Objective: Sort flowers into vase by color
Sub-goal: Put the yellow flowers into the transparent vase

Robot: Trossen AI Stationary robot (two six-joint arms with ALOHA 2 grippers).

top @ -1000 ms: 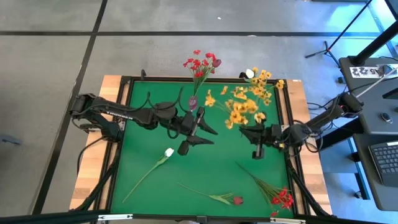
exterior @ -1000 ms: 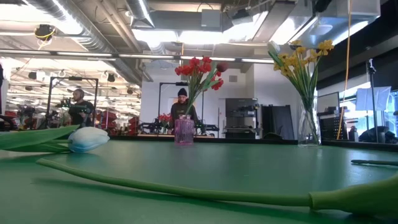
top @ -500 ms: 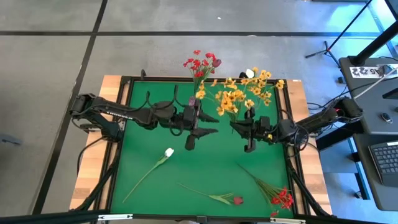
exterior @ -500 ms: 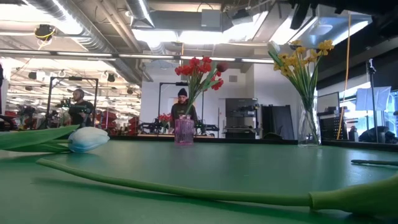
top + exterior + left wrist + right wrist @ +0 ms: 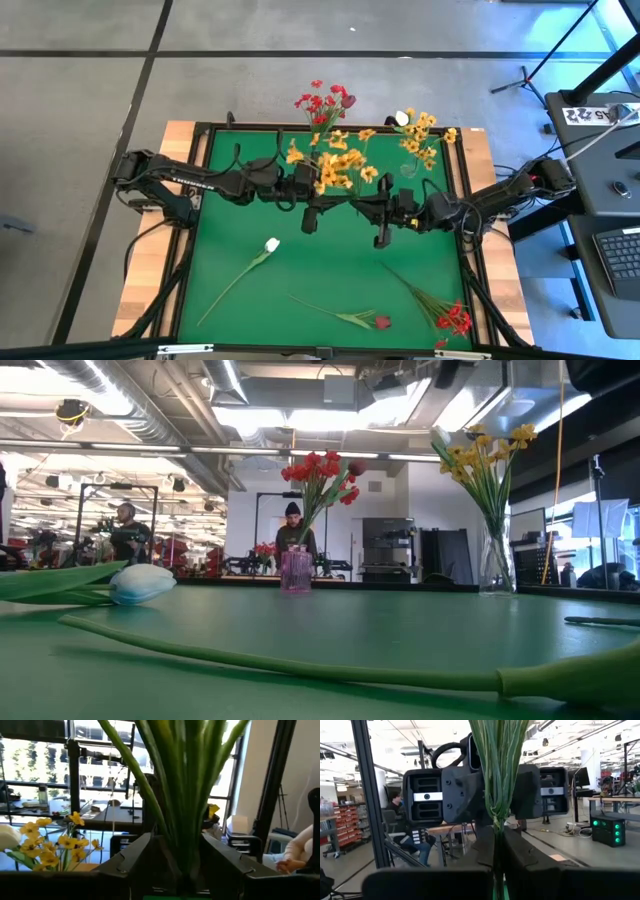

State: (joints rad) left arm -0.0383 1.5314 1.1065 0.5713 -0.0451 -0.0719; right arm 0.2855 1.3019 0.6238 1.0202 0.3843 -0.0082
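Observation:
A bunch of yellow-orange flowers (image 5: 330, 165) is held above the table's middle by my right gripper (image 5: 497, 842), which is shut on its green stems. My left gripper (image 5: 182, 857) faces it from the table's left. It is open, with the same stems (image 5: 185, 820) standing between its two fingers. A purple vase (image 5: 295, 572) with red flowers and a clear vase (image 5: 497, 565) with yellow flowers stand at the far edge. A white-bud flower (image 5: 272, 244), a dark red bud (image 5: 381, 322) and a red cluster (image 5: 452, 318) lie flat on the green mat. My right gripper pinches the bunch's gathered stems (image 5: 496, 817) between its two fingers, low on the stems. The fingers come about level from the table's right and lie across the stems. The bunch stands roughly upright, blossoms up, lifted clear of the mat.
The green mat (image 5: 230, 230) lies inside a dark frame with wooden borders. The white-bud flower (image 5: 140, 582) and a long stem (image 5: 300, 665) lie close to the low camera. People and racks show in the room behind.
My right gripper has carried the yellow bunch toward the table's left, up to my left gripper. My left gripper has turned at the wrist to face it, and the stems now stand between its fingers. The bunch has stayed upright and clear of the mat.

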